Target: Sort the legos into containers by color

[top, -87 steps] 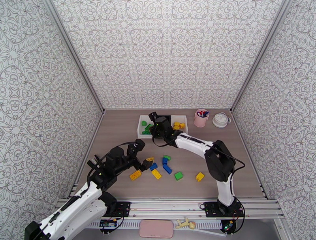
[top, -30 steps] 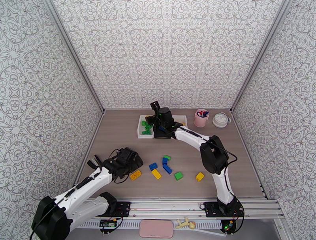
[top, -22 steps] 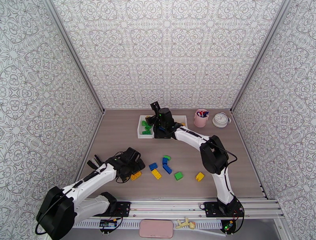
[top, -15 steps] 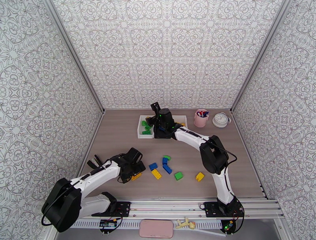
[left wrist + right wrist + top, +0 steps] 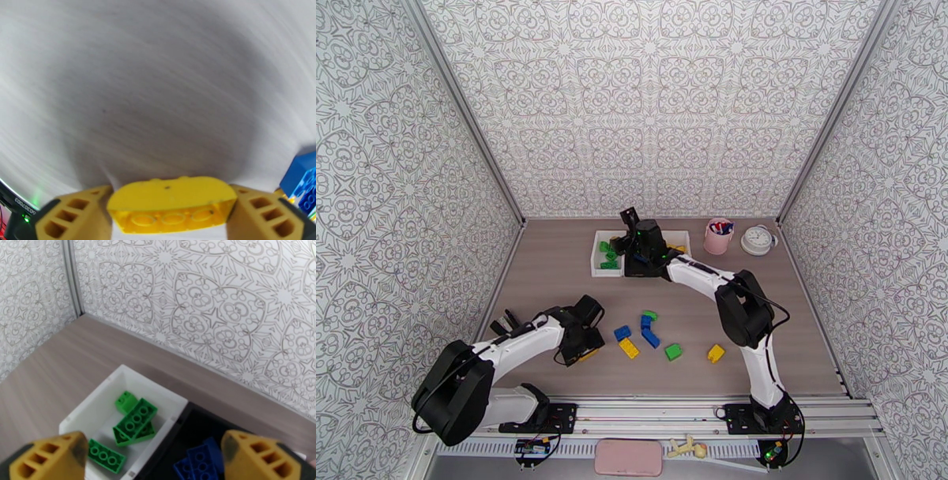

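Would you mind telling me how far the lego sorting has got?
Done: green legos lie in the white bin, blue ones in the black bin. In hand: the left gripper clasps a yellow brick. Left: several loose bricks on the table.

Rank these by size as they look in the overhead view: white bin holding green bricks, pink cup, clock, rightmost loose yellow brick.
Largest: white bin.
Next: pink cup and clock, about alike.
Smallest: yellow brick.

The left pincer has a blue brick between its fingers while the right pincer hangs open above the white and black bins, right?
Not quite. The brick between the fingers of the left pincer is yellow, not blue; the left wrist view shows it. The right pincer does hang open above the white bin and black bin.
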Controlling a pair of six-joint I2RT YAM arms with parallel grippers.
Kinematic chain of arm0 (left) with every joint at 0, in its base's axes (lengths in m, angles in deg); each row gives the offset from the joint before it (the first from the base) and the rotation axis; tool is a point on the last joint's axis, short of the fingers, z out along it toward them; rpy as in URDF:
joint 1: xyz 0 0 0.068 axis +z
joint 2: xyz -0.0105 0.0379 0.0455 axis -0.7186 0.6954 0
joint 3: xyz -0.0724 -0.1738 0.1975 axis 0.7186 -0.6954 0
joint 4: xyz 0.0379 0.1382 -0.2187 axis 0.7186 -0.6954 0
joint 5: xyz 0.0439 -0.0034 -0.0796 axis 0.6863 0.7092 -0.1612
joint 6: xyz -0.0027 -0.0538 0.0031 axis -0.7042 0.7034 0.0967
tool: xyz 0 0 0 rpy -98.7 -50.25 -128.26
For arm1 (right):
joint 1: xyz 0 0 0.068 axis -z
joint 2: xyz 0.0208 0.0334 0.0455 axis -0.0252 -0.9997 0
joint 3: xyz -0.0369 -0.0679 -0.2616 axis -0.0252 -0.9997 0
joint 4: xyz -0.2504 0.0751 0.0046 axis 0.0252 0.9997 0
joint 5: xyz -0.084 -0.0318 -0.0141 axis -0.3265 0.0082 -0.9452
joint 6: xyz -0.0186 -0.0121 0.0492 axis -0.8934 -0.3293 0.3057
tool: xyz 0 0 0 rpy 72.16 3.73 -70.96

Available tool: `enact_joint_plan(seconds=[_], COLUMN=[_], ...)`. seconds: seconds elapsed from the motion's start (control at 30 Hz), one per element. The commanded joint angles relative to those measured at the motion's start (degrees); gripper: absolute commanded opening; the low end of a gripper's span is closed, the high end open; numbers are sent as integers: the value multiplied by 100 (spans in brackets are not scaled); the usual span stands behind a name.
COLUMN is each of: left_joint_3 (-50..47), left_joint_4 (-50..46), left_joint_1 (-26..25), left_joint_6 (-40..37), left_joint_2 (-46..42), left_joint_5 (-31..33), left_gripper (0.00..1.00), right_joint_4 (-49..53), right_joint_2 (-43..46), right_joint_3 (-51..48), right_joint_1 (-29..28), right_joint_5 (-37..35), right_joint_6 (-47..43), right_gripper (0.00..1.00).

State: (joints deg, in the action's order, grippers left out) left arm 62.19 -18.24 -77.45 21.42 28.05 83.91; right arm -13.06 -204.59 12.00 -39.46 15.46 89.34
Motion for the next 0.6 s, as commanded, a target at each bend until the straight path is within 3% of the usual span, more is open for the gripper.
enact_joint_plan(seconds=[0.0, 0.33, 0.57], left_joint_3=[189, 396, 737], left_joint_4=[-22, 253, 1391], left_joint_1=[-23, -40, -14], left_joint_6=[-60, -274, -925], left_joint_2=[28, -251, -271], left_joint_5=[-112, -10, 35], left_gripper=[69, 64, 65], right_joint_4=[-170, -347, -655], right_joint_2=[330, 719, 1357], right_joint_3=[-182, -662, -1631], right_joint_1=[53, 178, 402], right_joint_5=[72, 103, 35], right_joint_6=[133, 169, 468], right_gripper=[96, 100, 99])
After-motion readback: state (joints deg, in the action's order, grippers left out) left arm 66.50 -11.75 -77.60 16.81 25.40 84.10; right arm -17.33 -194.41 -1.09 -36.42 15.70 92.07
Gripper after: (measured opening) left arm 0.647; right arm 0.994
